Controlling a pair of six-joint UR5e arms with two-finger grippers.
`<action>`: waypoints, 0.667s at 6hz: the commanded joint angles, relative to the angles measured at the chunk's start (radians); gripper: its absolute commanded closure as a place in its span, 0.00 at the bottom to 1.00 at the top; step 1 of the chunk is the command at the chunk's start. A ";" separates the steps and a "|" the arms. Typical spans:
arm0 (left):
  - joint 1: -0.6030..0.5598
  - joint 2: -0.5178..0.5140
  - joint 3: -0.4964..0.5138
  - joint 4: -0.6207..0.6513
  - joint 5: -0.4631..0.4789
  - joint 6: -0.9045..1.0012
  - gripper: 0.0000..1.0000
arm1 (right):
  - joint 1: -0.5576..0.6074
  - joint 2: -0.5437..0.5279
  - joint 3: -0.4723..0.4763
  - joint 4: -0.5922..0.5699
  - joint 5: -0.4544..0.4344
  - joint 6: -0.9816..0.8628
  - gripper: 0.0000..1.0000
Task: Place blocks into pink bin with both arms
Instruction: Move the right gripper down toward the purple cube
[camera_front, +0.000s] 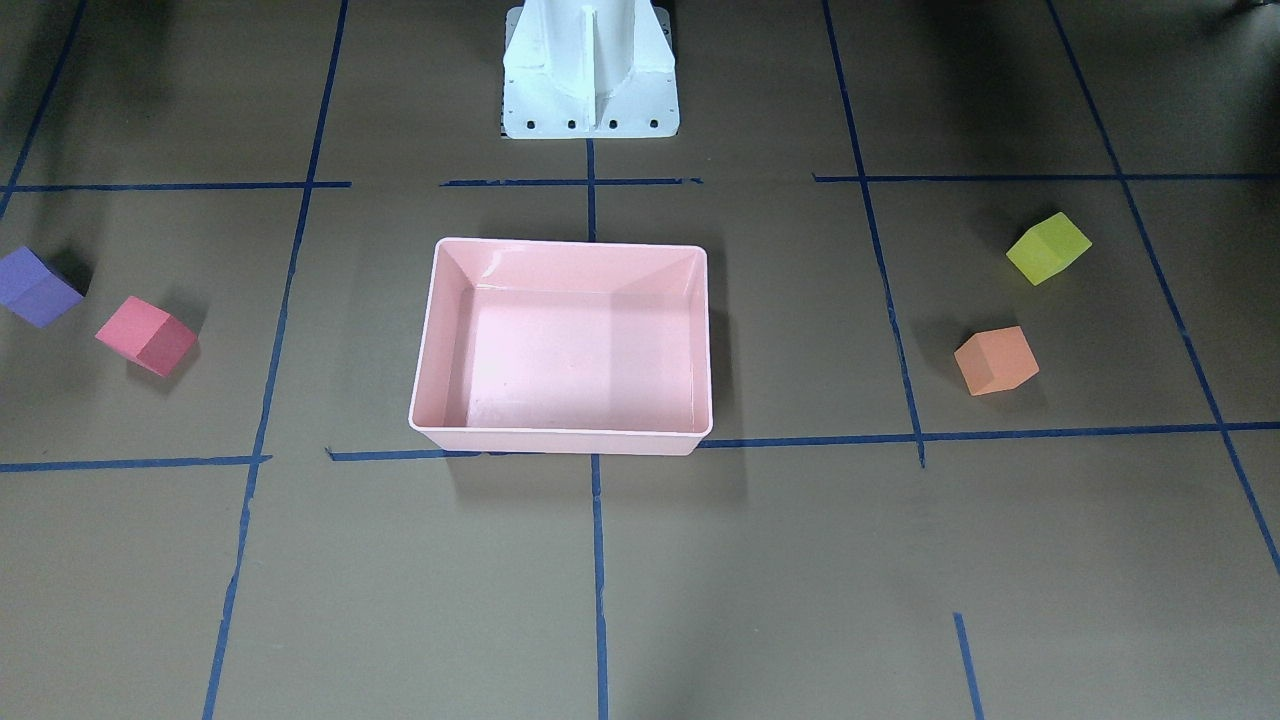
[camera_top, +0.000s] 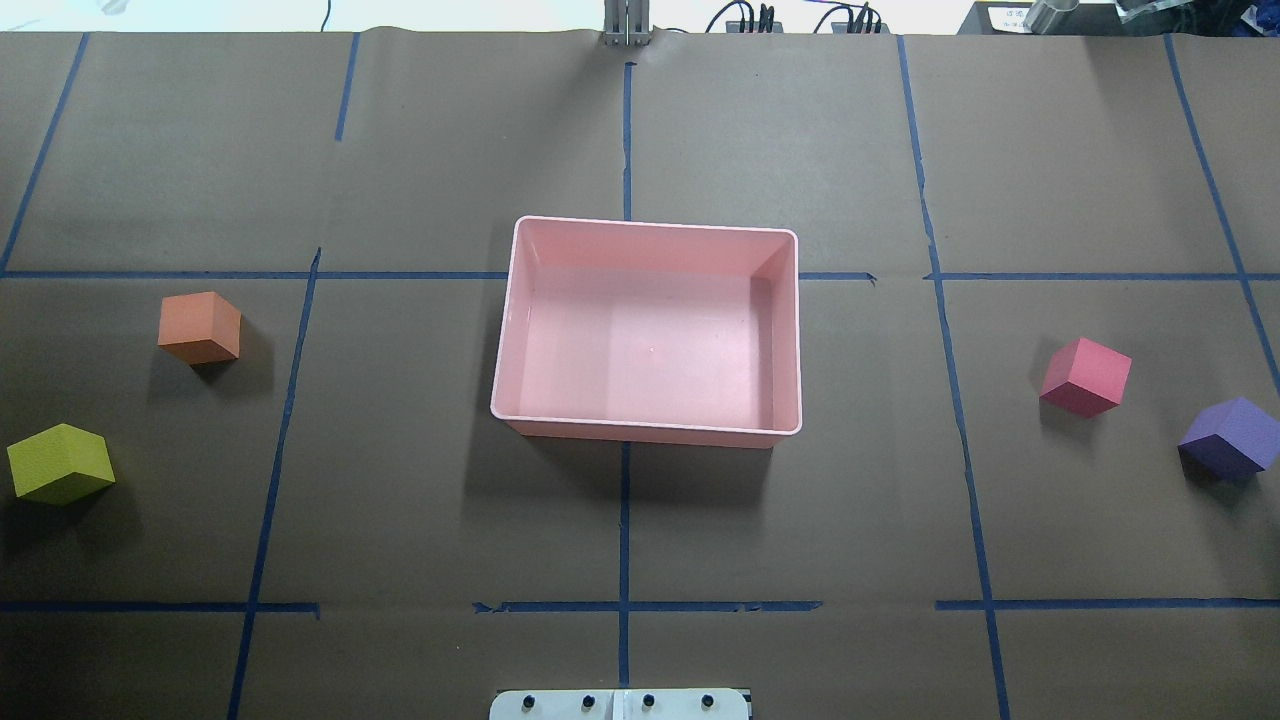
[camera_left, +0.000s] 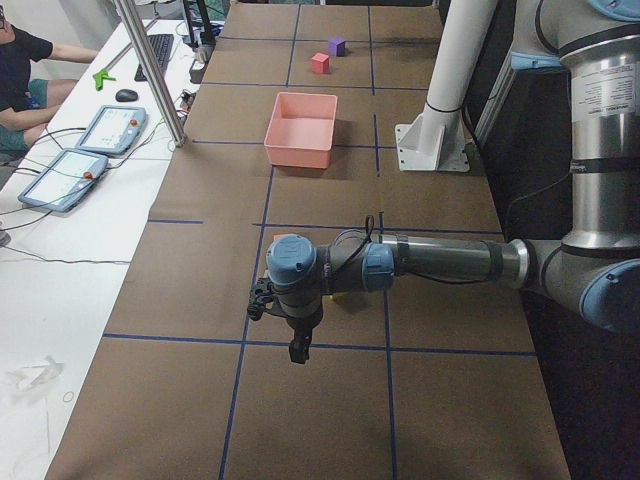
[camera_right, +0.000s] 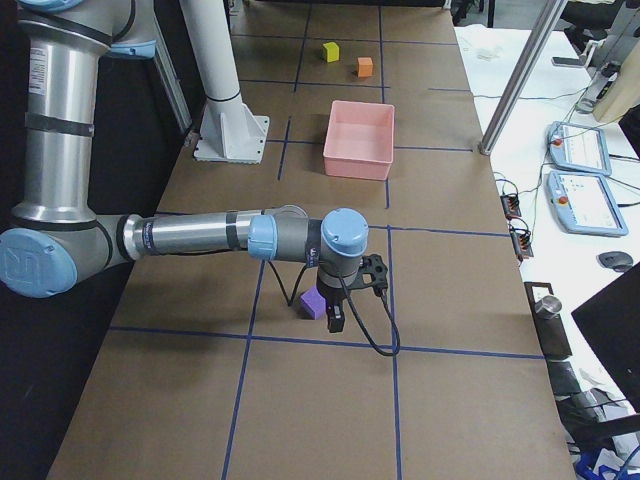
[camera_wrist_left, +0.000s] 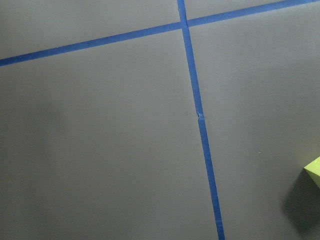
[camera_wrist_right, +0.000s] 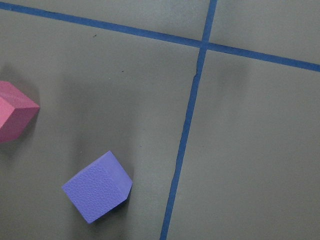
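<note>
The pink bin (camera_top: 640, 350) sits empty at the table's middle. The orange block (camera_top: 200, 327) and the yellow-green block (camera_top: 60, 463) lie on the robot's left side. The red-pink block (camera_top: 1086, 376) and the purple block (camera_top: 1232, 438) lie on its right side. My left gripper (camera_left: 298, 350) hangs over the table near the yellow-green block (camera_wrist_left: 314, 170). My right gripper (camera_right: 335, 320) hangs just beside the purple block (camera_right: 313, 303). Both grippers show only in the side views, so I cannot tell whether they are open or shut.
The white pedestal (camera_front: 590, 70) stands behind the bin at the robot's edge. Blue tape lines (camera_top: 625, 520) cross the brown table cover. A metal post (camera_left: 150, 70), teach pendants (camera_left: 110, 128) and a seated operator (camera_left: 20, 70) are beyond the table's far side.
</note>
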 joint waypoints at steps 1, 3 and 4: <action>0.005 -0.001 -0.021 0.002 0.000 -0.008 0.00 | -0.041 0.013 0.001 0.009 0.000 -0.012 0.00; 0.005 0.002 -0.022 0.002 -0.001 -0.008 0.00 | -0.193 0.004 -0.028 0.241 -0.006 0.006 0.00; 0.005 0.002 -0.022 0.002 -0.001 -0.008 0.00 | -0.259 0.007 -0.032 0.297 -0.011 0.016 0.00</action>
